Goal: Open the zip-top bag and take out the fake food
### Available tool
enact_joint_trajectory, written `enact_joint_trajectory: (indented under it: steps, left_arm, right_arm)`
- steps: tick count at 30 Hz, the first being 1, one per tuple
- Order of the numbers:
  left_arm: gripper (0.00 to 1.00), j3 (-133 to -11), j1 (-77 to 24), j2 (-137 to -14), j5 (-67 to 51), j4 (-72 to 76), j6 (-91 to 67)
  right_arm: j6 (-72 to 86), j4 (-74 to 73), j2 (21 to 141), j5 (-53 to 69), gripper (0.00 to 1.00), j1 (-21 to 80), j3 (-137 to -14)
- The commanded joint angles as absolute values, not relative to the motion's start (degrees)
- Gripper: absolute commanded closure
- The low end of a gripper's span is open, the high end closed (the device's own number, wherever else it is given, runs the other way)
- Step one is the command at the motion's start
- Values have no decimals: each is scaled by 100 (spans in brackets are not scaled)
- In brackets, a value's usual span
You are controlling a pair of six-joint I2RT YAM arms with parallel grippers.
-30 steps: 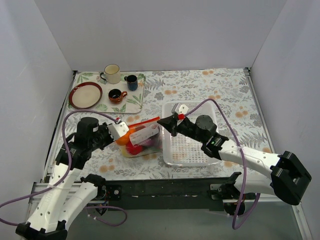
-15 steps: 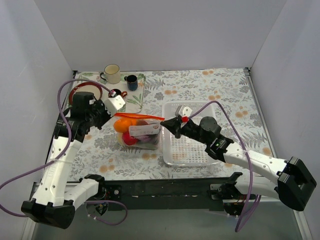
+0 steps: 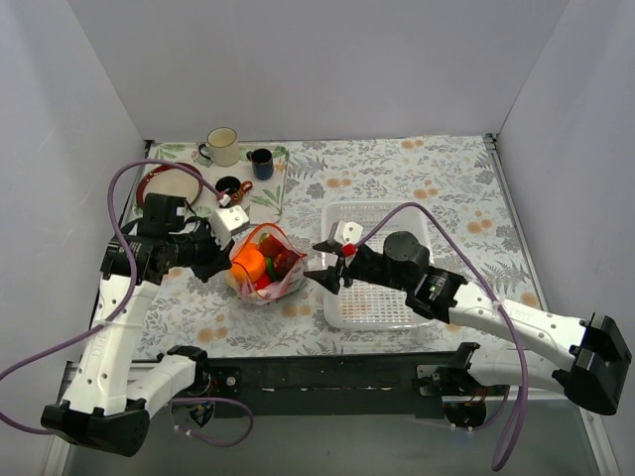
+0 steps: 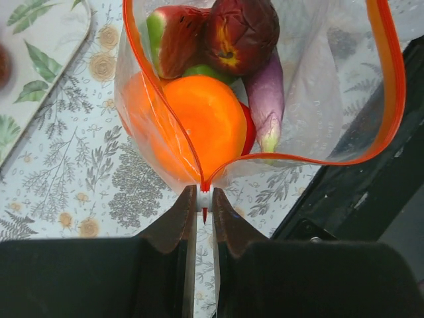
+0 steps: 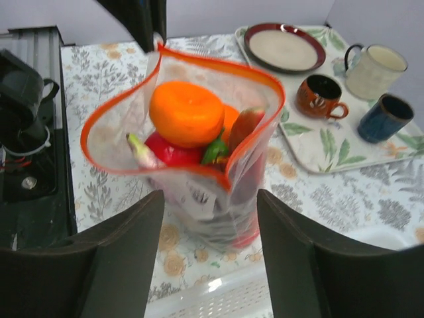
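Note:
The zip-top bag (image 3: 283, 283) stands on the table left of centre, its orange-red mouth (image 4: 391, 79) gaping wide. The fake food inside shows an orange ball (image 4: 199, 126), a watermelon slice (image 4: 173, 36), a dark red piece (image 4: 238, 30) and a purple piece (image 4: 268, 99). My left gripper (image 4: 204, 199) is shut on the left end of the zip strip. My right gripper (image 5: 211, 218) stands open just right of the bag (image 5: 199, 192), its fingers (image 5: 126, 252) apart from the plastic. In the top view the left gripper (image 3: 226, 260) and right gripper (image 3: 319, 276) flank the bag.
A white perforated basket (image 3: 382, 312) lies under the right arm. A leaf-print tray (image 3: 268, 203) at the back left carries a cream mug (image 3: 222, 147), a blue mug (image 3: 261, 163) and a brown mug (image 3: 230, 186). A red-rimmed plate (image 3: 169, 188) sits on it too.
My right gripper has opened and let go of the bag's right end, then backed off a little. The stretched strip has sprung into a wide loop. The left gripper keeps its hold.

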State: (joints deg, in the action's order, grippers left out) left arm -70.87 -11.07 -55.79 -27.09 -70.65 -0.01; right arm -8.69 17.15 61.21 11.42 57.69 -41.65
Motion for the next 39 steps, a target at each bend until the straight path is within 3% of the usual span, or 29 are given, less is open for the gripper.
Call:
enact_joint_trajectory:
  steps: [1,9,15,18,20,21,22,23,24,25,27,34,39]
  left_arm:
    - [100,-7189,-1081,-5441,-3146,-7374,-35]
    - [100,-7189,-1081,-5379,-3296,-7453,97]
    - [100,-7110,-1090,-5300,-3366,-7356,96]
    - [100,-7128,-1081,-5300,-3436,-7383,149]
    - [100,-7154,-1081,-5309,-3532,-7400,158]
    - [100,-7163,-1081,-5317,-3577,-7409,150]
    - [100,-7172,-1081,-5343,-3629,-7400,97]
    - [92,-7163,-1081,-5370,-3743,-7392,62]
    - [75,-7163,-1090,-5388,-3796,-7357,27]
    - [45,-7146,-1081,-5422,-3849,-7269,-182]
    - [22,-7093,-1081,-5449,-3920,-7111,-368]
    - [17,-6953,-1081,-5677,-3166,-5400,-1019]
    - [32,-6031,-1081,-6387,-2637,-4475,-924]
  right_arm:
    - [-967,1950,6354,967,41,6064,-5183]
    - [-783,1425,7760,1291,54,6398,-6336]
    - [-677,1301,8174,1363,69,6548,-6048]
    - [-685,1240,8226,1169,69,6548,-5898]
    - [-686,1187,8270,1178,64,6548,-5880]
    - [-668,1108,8314,1186,50,6548,-5889]
    - [-651,1047,8384,1187,43,6548,-5906]
    - [-642,994,8420,1178,34,6557,-5915]
    - [-624,941,8455,1152,20,6565,-5906]
    - [-624,836,8490,1056,14,6574,-5871]
    - [-633,782,8464,976,1,6635,-5757]
    - [-756,721,8253,178,1,6961,-5142]
    - [-659,983,8209,26,2,7066,-4756]
